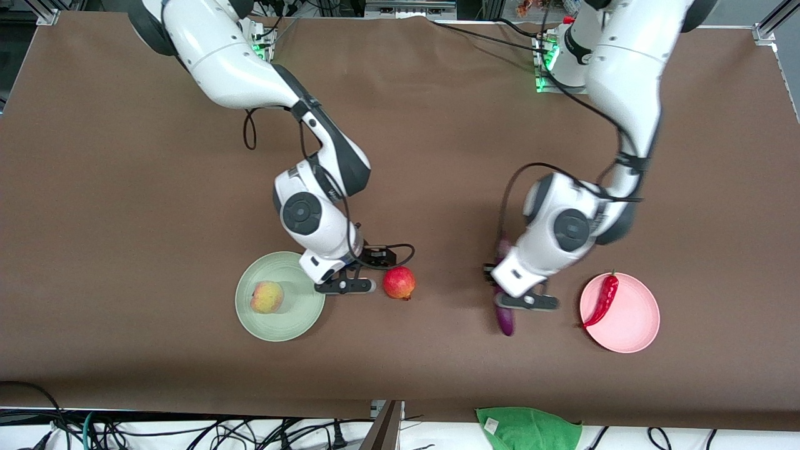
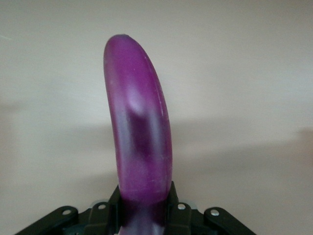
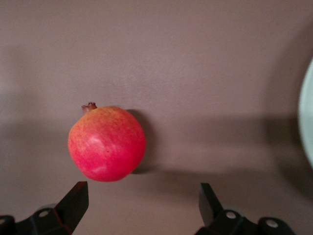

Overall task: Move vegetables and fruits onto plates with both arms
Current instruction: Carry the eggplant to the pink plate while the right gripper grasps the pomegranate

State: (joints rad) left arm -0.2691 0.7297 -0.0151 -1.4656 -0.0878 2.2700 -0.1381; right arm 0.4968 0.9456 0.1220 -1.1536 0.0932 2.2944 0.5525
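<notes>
The peach (image 1: 267, 297) lies on the mint green plate (image 1: 294, 322). The pomegranate (image 1: 399, 282) sits on the table beside that plate. My right gripper (image 1: 345, 286) is open and empty, above the table between the plate and the pomegranate. In the right wrist view the pomegranate (image 3: 106, 144) lies just ahead of one fingertip, outside the open gripper (image 3: 142, 198). My left gripper (image 1: 525, 301) is shut on the purple eggplant (image 1: 505, 320), above the table beside the pink plate (image 1: 631, 328). The eggplant (image 2: 139, 132) juts out of that gripper (image 2: 145, 205). The red chili (image 1: 603, 300) lies on the pink plate.
A green cloth (image 1: 528, 428) lies off the table's near edge. The green plate's rim (image 3: 308, 117) shows at the edge of the right wrist view. Brown table surface surrounds both plates.
</notes>
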